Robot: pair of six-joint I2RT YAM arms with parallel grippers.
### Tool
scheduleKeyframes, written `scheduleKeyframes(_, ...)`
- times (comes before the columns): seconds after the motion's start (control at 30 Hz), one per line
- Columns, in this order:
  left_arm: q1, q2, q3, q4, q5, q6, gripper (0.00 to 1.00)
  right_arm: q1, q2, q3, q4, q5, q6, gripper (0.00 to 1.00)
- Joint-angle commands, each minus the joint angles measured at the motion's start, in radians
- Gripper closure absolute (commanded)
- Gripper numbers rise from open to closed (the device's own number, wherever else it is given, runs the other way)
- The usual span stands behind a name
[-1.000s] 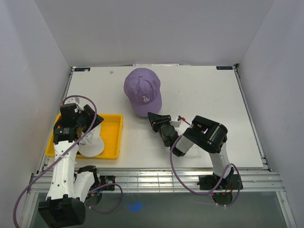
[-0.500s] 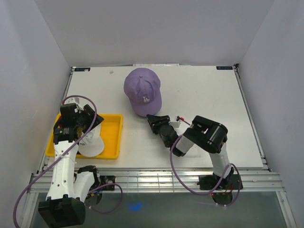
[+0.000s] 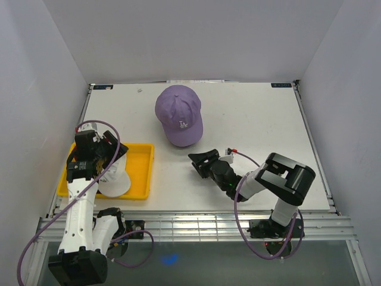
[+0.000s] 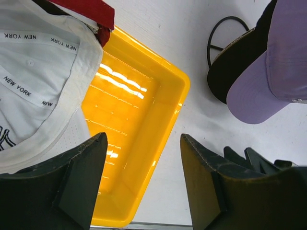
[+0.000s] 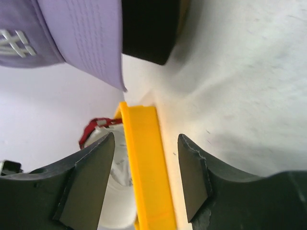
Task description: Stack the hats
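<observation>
From above, the lavender cap (image 3: 178, 113) sits far-centre on the table (image 3: 268, 119). Its long axis runs far to near and its brim points toward the arms. The right gripper (image 3: 198, 159) is near that brim, not touching it. The left gripper (image 3: 112, 156) hovers over the yellow tray (image 3: 143, 173), which holds the white cap (image 3: 114, 182).

Left wrist: fingers spread and empty. The white cap lies inside-up, with a dark red cap (image 4: 91, 12) at its edge. Something black shows under the lavender brim.

Right wrist: fingers spread, gripping nothing.

NEW YORK repeated inside white cap (image 4: 33, 91), LA logo on lavender cap (image 3: 177, 107)
</observation>
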Motion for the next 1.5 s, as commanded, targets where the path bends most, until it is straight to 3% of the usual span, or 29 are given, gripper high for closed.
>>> scheduleKeyframes(0.0, -0.001, -0.02, -0.004, 0.0, -0.043, -0.011, 0.27, 0.001, -0.065, -0.082, -0.018, -0.067, -0.07, 0.38)
scheduleKeyframes(0.13, -0.003, -0.016, 0.009, -0.029, -0.111, -0.048, 0.28, 0.002, -0.18, -0.041, -0.168, -0.213, -0.244, 0.37)
scheduleKeyframes(0.23, -0.003, -0.017, 0.034, -0.081, -0.243, -0.069, 0.29, -0.007, -0.24, -0.017, -0.282, -0.277, -0.373, 0.34)
scheduleKeyframes(0.43, -0.001, -0.03, 0.121, -0.236, -0.44, -0.144, 0.29, -0.087, -0.281, 0.065, -0.43, -0.627, -0.616, 0.34)
scheduleKeyframes(0.67, -0.001, -0.065, 0.151, -0.392, -0.599, -0.284, 0.26, -0.087, -0.257, 0.402, -0.782, -0.765, -0.901, 0.35)
scheduleKeyframes(1.17, -0.001, 0.202, 0.324, -0.441, -0.75, -0.217, 0.26, -0.111, -0.255, 0.381, -0.74, -0.919, -0.996, 0.35)
scheduleKeyframes(1.47, -0.001, 0.25, 0.277, -0.475, -0.735, -0.284, 0.26, -0.148, -0.224, 0.368, -0.707, -0.986, -1.002, 0.35)
